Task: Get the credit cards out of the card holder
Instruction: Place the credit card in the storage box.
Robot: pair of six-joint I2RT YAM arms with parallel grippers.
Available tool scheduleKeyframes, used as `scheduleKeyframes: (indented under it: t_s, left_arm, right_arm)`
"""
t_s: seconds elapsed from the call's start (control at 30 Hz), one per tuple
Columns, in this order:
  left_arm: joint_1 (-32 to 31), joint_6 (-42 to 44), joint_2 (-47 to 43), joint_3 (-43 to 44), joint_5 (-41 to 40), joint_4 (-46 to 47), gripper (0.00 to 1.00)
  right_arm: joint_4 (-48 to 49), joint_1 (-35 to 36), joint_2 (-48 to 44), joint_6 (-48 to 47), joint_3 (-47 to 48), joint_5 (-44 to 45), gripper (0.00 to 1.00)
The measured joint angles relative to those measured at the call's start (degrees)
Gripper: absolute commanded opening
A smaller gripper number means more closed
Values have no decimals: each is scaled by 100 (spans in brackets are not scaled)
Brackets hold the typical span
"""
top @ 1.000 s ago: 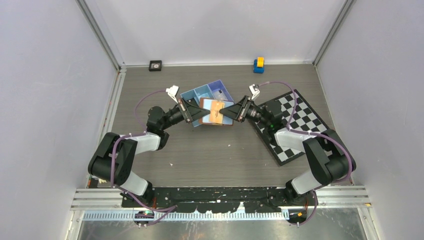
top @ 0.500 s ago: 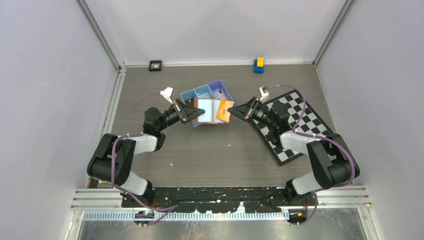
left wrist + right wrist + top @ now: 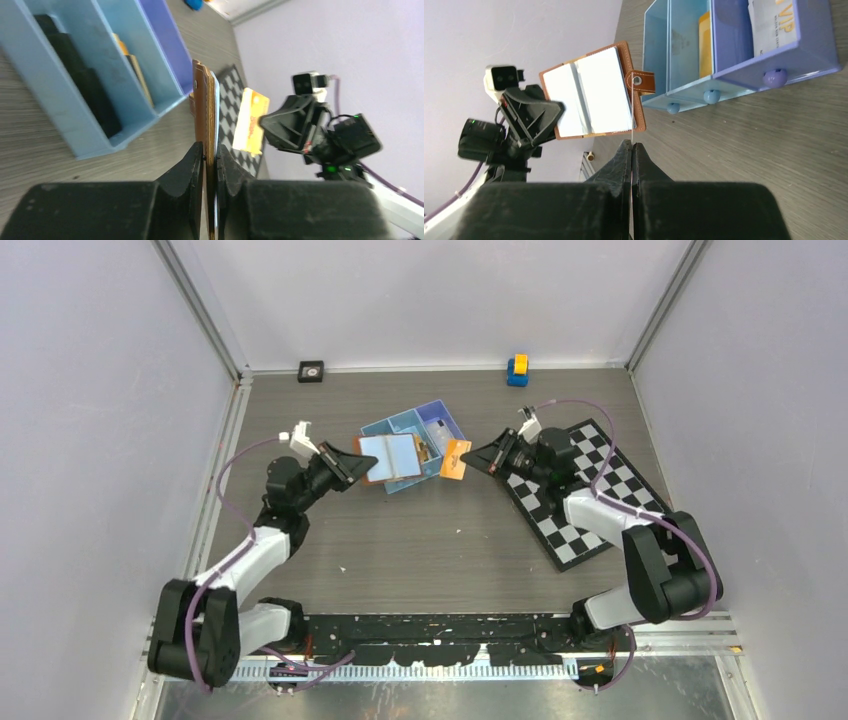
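The brown card holder (image 3: 388, 456) hangs open in the air in front of the blue tray, and my left gripper (image 3: 350, 462) is shut on its left edge. The left wrist view shows the holder edge-on (image 3: 204, 110) between the fingertips (image 3: 197, 155). In the right wrist view its inside (image 3: 591, 92) is pale, with the strap clasp at the right. An orange credit card (image 3: 455, 460) is held clear of the holder to its right, and my right gripper (image 3: 478, 460) is shut on the card's right edge. From the right wrist, that card is only a thin line (image 3: 631, 135).
The blue three-compartment tray (image 3: 445, 420) stands behind the holder, with a whitish card (image 3: 771, 25) and an orange one (image 3: 705, 45) in it. A chequered board (image 3: 585, 495) lies under the right arm. A blue-yellow block (image 3: 517, 369) and a black square (image 3: 311, 370) sit by the back wall.
The right gripper shut on the orange card and drew it rightward out of the holder. The left arm pulled back to the left with the holder, so the two grippers moved apart.
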Motion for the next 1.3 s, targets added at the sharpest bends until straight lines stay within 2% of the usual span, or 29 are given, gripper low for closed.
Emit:
scheduleKeyframes:
  t_s: [0.17, 0.33, 0.5, 0.73, 1.0, 1.07, 1.13, 1.3]
  left_arm:
    - [31, 348, -916, -402, -994, -730, 0]
    - [31, 525, -1663, -658, -1838, -1414, 0]
    - [31, 595, -2264, -723, -2363, -1674, 0]
    - [31, 619, -2885, -949, -2824, -1928, 0]
    - [31, 597, -3244, -1095, -2994, -1978, 0]
    - [31, 579, -3206, -1095, -2994, -1978, 0]
    - [31, 546, -3156, -1095, -2994, -1978, 0]
    - [31, 505, -3104, -1095, -2994, -1980, 0]
  right_arm:
    - [-1381, 70, 120, -798, 1075, 197, 1]
    - [-2865, 369, 859, -1843, 2826, 358, 0]
    - [-3915, 573, 1729, -2568, 4017, 417, 0]
    - [-4972, 765, 3014, -3241, 5309, 608, 1]
    - [-5619, 1056, 3845, -3635, 6218, 785, 1]
    - [-5720, 1091, 3993, -3681, 6391, 787, 17]
    - [-5781, 1115, 4089, -3718, 6496, 798, 25]
    - [-5840, 1119, 4076, -3735, 6476, 1156, 34]
